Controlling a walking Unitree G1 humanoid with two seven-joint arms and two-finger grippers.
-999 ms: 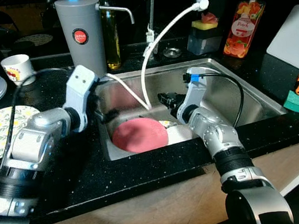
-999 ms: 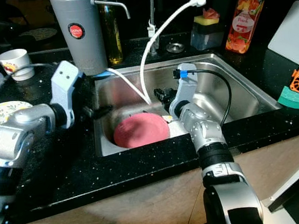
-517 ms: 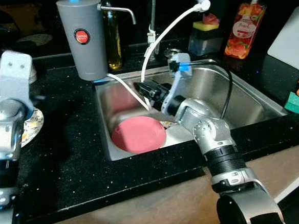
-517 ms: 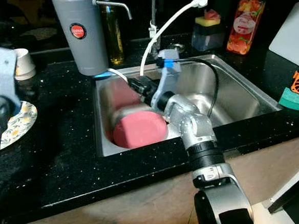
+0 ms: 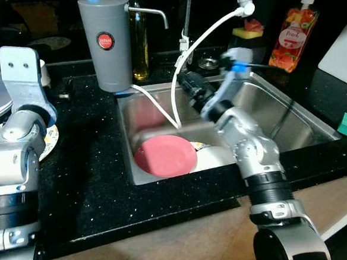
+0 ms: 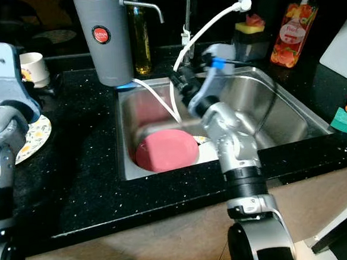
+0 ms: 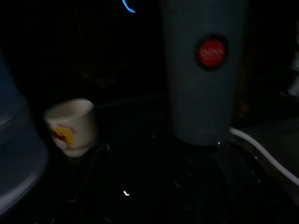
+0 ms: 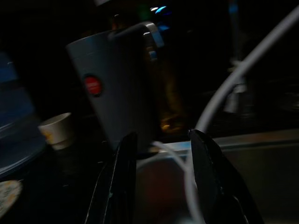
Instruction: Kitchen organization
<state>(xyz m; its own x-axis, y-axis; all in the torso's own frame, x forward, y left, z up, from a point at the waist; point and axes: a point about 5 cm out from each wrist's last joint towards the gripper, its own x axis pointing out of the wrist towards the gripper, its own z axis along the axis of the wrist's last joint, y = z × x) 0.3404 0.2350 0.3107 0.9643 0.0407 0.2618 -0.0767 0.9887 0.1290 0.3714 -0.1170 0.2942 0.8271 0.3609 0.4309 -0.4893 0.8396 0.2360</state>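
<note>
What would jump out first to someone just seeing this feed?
The pink plate lying in the steel sink stands out against the black countertop. The right gripper, fingers open, is raised above the sink's back rim beside the white hose. Behind stands a tall grey water dispenser with a red badge.

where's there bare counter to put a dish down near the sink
Bare black counter runs between the patterned plate and the sink edge, and along the front below the sink. Crowded: behind the sink stand the grey dispenser, oil bottle, tap and soap bottle. The sink holds a pink plate, and the right gripper hangs above it.
</note>
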